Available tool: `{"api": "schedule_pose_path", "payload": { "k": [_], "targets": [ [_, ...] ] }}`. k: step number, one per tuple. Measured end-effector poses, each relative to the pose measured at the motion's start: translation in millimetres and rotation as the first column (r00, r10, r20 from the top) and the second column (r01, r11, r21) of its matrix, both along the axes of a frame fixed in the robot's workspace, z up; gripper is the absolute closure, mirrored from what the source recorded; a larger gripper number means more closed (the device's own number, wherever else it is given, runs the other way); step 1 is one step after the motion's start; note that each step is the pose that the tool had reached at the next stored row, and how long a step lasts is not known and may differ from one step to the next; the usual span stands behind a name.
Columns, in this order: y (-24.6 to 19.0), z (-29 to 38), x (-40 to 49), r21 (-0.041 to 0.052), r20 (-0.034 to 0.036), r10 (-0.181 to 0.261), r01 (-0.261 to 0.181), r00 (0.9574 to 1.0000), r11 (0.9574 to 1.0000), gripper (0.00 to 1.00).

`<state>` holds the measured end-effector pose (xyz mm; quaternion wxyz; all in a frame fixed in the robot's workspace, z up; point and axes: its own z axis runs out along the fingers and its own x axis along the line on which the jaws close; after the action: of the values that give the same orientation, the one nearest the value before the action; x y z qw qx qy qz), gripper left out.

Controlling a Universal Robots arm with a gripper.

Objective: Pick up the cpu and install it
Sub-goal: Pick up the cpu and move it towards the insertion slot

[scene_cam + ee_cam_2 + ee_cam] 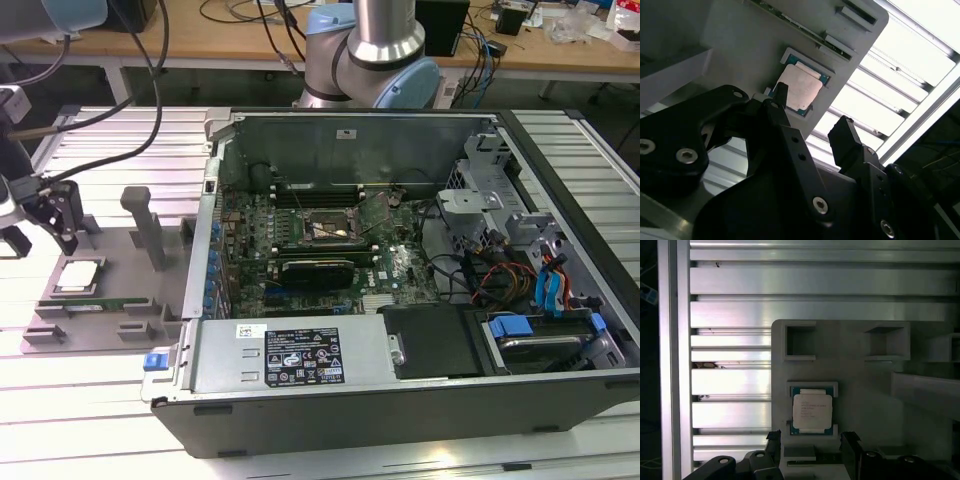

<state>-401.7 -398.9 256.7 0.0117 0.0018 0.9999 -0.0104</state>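
The cpu (78,276) is a small square chip with a silver top, lying flat in its pocket on the grey plastic tray (130,330) at the exterior view's left. My gripper (40,232) hangs just above that tray, a little behind the chip, open and holding nothing. In the first wrist view the cpu (812,412) lies straight ahead of my gripper (811,440), between the lines of the two black fingertips. The second wrist view shows the cpu (800,90) past my spread gripper (812,112).
An open computer case (400,400) fills the exterior view's middle and right, its motherboard socket (325,230) exposed. A green memory stick (100,303) lies on the tray in front of the chip. A tall grey post (145,225) stands on the tray. Ribbed aluminium table (730,310) surrounds it.
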Motion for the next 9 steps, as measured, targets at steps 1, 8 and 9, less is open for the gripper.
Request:
{"api": "schedule_pose_path", "payload": {
  "k": [1,8,9],
  "targets": [
    [0.0,-0.3,0.0,0.0,0.0,0.0,0.0,1.0,1.0,0.4],
    [0.0,-3.4,0.0,0.0001,0.0,0.0,0.0,1.0,1.0,0.4],
    [0.0,-3.7,0.0,0.0001,0.0,0.0,0.0,1.0,1.0,0.4]
  ]
}}
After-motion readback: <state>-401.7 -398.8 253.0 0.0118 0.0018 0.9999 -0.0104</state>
